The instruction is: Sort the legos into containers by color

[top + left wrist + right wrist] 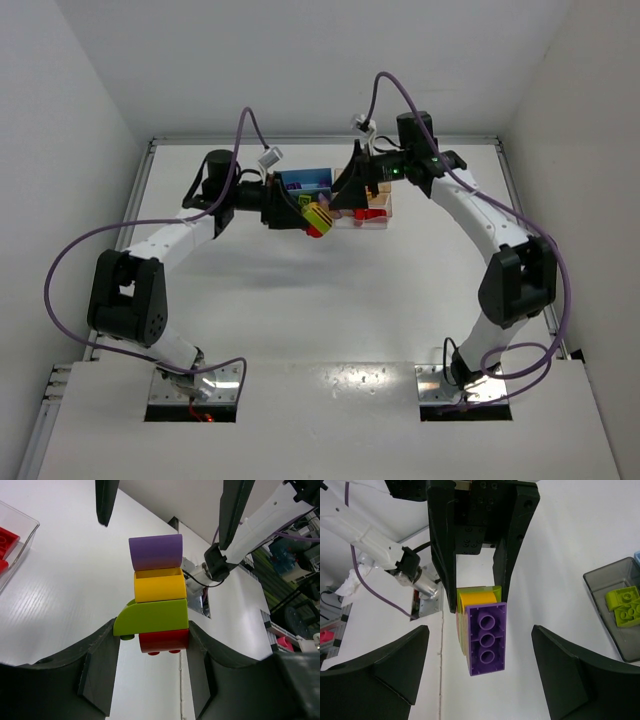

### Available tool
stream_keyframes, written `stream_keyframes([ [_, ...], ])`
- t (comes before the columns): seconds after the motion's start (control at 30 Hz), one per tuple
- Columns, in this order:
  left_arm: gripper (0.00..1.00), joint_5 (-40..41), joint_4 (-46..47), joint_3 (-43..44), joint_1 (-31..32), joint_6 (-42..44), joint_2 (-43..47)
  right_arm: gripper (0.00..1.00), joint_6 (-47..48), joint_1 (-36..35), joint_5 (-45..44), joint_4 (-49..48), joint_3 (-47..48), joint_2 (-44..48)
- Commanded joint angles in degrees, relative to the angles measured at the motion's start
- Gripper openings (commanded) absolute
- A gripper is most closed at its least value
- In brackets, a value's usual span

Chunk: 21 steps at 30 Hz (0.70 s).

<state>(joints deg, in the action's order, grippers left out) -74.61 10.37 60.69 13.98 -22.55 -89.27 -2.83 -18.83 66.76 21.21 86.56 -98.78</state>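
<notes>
Legos stuck in a four-colour clump (159, 595) sit in the left pincer (153, 639), which is closed narrowly on the clump's lower end, with a finger on each side of the red brick (164, 641). Above the red one come a lime piece, a yellow one and then the purple brick (156, 551) at the free end. The right pincer (477, 630) faces the left one with its jaws wide. Its fingers (235, 510) stand on either side of the purple brick, with a gap on each side, and touch nothing.

From above, the clump is held off the desk (330, 300), just at the near-left side of the bins. The clear bin (22, 542) holds red bricks (5, 544). The grey bin (600, 587) holds green bricks (624, 605). The blue bin (305, 178) is partly hidden behind the arms, but I can see purple bricks in it.
</notes>
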Motion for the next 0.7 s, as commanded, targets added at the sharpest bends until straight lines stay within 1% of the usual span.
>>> stream_keyframes([
  [0.0, 0.00, -2.03, 5.88, 2.60, 0.96, -1.61, 1.21, 0.83, 0.11, -0.86, 3.20, -2.57, -0.26, -1.06],
  [0.07, 0.00, -2.03, 7.72, 2.60, 0.96, -2.58, 1.21, 0.80, -0.42, -1.39, 3.72, -2.58, -0.87, -1.06],
  [0.1, 0.00, -2.03, 8.26, 2.60, 1.49, -3.46, 1.21, 0.74, -0.42, -1.39, 3.73, -2.58, -0.87, -1.06],
  [0.17, 0.00, -1.50, 9.49, 2.60, 1.49, -4.00, 1.21, 0.69, -0.42, -1.91, 4.25, -3.11, -1.49, -1.06],
  [0.2, 0.00, -1.50, 10.10, 2.60, 1.49, -4.61, 1.21, 0.63, -0.94, -1.91, 4.25, -3.11, -1.49, -1.06],
  [0.27, 0.00, -1.50, 10.98, 2.60, 1.49, -5.23, 1.21, 0.58, -0.95, -1.91, 4.25, -3.11, -1.49, -1.06],
  [0.3, 0.00, -1.50, 11.60, 2.07, 1.49, -5.84, 1.21, 0.51, -1.47, -1.91, 4.78, -3.80, -1.49, -1.06],
  [0.37, 0.00, -0.98, 11.60, 2.07, 1.49, -5.84, 1.21, 0.43, -3.31, -1.91, 4.78, -5.38, -2.01, -1.06],
  [0.4, 0.00, -0.98, 12.12, 1.46, 1.49, -5.84, 1.21, 0.35, -3.93, -1.91, 4.78, -5.91, -2.01, -1.06],
  [0.47, 0.00, -0.98, 12.13, 0.93, 1.49, -5.84, 1.21, 0.27, -5.07, -1.91, 4.78, -7.14, -2.01, -1.06],
  [0.5, 0.00, -0.98, 12.13, 0.93, 1.49, -5.84, 1.21, 0.19, -5.08, -1.91, 4.78, -7.15, -2.01, -1.06],
  [0.57, 0.00, -0.98, 12.13, -0.47, 1.49, -5.84, 1.74, 0.14, -7.61, -1.30, 4.78, -9.25, -2.01, -1.06],
  [0.67, 0.00, -0.98, 11.61, -1.80, 1.49, -4.53, 2.26, 0.09, -8.76, -0.07, 5.30, -10.04, -0.88, -1.06],
])
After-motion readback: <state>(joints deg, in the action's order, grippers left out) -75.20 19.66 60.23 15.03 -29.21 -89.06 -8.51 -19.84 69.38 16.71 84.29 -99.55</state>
